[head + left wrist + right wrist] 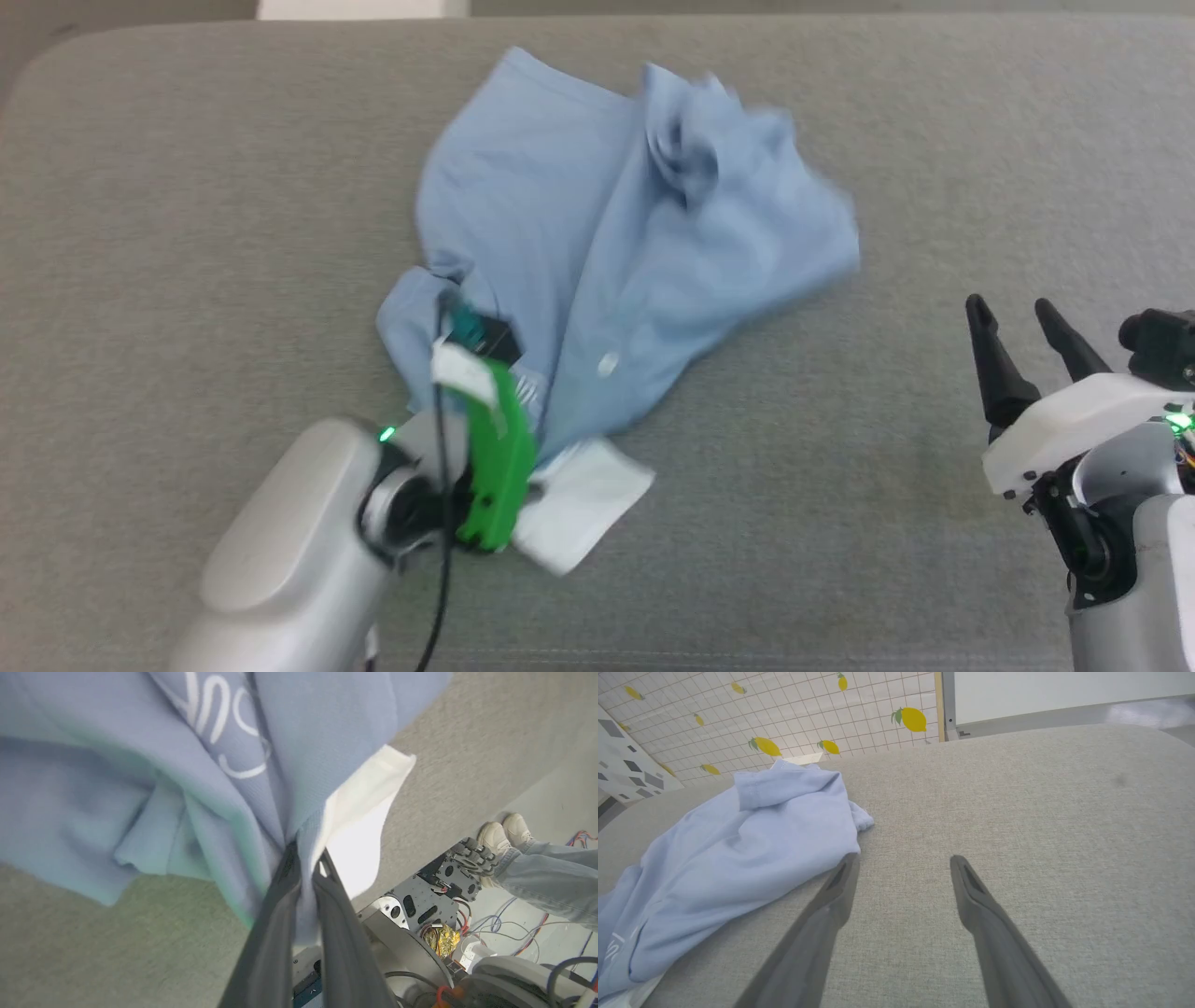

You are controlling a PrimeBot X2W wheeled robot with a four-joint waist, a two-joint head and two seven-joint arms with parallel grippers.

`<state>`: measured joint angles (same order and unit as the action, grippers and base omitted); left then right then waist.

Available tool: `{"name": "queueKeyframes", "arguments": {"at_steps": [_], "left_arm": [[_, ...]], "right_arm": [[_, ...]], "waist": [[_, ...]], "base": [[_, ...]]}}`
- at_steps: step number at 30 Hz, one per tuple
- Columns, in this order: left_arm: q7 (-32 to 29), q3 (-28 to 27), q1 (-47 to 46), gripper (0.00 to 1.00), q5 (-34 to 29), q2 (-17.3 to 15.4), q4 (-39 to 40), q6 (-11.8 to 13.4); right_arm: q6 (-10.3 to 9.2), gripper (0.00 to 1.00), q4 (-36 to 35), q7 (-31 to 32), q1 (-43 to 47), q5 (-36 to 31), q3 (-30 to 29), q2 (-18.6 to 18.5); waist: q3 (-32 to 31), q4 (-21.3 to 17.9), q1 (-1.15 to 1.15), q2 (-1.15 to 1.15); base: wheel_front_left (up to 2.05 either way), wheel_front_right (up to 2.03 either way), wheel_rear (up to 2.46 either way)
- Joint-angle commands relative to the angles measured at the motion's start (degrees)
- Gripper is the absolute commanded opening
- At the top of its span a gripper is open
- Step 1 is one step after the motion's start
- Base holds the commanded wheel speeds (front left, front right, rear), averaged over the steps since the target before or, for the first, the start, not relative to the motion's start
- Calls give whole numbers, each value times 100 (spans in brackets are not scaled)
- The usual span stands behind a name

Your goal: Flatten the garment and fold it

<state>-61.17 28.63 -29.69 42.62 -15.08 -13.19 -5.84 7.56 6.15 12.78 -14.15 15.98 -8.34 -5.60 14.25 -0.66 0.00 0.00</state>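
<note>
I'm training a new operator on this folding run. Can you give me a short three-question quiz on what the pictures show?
1. True or false: the left gripper is shut on the garment.
2. Pick one. The right gripper is: A) open over the grey surface, holding nothing; B) shut on a sleeve; C) gripping the collar.
3. Short answer: does the garment lie flat?

Key: 1 true. 2 A. 3 No, it is bunched and creased.
</note>
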Motion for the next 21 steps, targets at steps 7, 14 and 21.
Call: {"name": "queueKeyframes", "arguments": {"at_steps": [7,14,21], "left_arm": [[424,-524,539,100,447,108,748,346],[2444,-1981,466,100,594,354,1281,489],[5259,-2502,837,100,-1014,32,960,493]], "right_arm": [[-8,100,-31,76,64,-71,40,19],[-8,100,-38,123,51,-94,79,5],[-8,100,21,326,0,-87,152,-21]], "waist": [[-220,338,0,0],[-217,262,0,0],[-128,217,0,0]], "base": [[0,0,0],[0,0,0],[0,0,0]]}}
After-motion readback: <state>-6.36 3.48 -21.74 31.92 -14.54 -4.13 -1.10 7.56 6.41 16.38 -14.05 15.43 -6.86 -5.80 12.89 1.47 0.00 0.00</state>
